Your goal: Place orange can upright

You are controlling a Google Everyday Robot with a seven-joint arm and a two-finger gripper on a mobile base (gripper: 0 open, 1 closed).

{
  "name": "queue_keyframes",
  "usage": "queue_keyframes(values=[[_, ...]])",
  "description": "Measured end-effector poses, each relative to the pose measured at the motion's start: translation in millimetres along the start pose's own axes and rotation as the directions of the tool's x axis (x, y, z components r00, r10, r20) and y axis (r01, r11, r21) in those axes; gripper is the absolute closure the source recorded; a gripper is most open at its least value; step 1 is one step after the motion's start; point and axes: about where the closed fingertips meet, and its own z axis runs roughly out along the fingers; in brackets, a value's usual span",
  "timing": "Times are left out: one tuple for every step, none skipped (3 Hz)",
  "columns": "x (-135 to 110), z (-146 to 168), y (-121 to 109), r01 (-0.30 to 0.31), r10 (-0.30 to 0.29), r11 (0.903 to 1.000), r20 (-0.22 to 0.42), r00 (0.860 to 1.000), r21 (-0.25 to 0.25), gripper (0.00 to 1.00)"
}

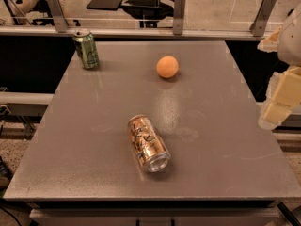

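So the big grey table (pixel 225 173) takes up most of what I'm looking at. The gripper (pixel 277 109) is hanging out past the table's right edge, about level with the middle and nowhere near anything, and honestly I can't tell from here if it's open or closed. The orange can (pixel 147 142) is lying on its side a bit near of centre, long axis running far-left to near-right, with one silver end pointing at the near-right corner. Nothing's touching it and there's bare table all round it, which helps. The green can (pixel 86 49) stands upright way off in the far-left corner, and the ball (pixel 167 67) sits far of centre, well apart from the orange can, so I doubt either gets in the way. My read is the step right now is just the reach and grab, not started yet. If I were driving, I'd come in over the orange can and close across its round body around the middle, squeezing the sides rather than the ends, so it doesn't swing when lifted. It's a cylinder on a smooth top, so any nudge will probably send it rolling; come straight down and don't brush it. Then tip it so one end faces down, set it flat on the table, and only then let go.
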Motion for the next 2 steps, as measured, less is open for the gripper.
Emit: queue_keyframes(values=[[-2.7, 0.2, 0.3, 0.015, -0.015, 0.9999, 0.005, 1.000, 0.002, 0.00], [-15.4, 1.7, 2.5, 0.087, -0.087, 0.9962, 0.028, 0.996, 0.008, 0.00]])
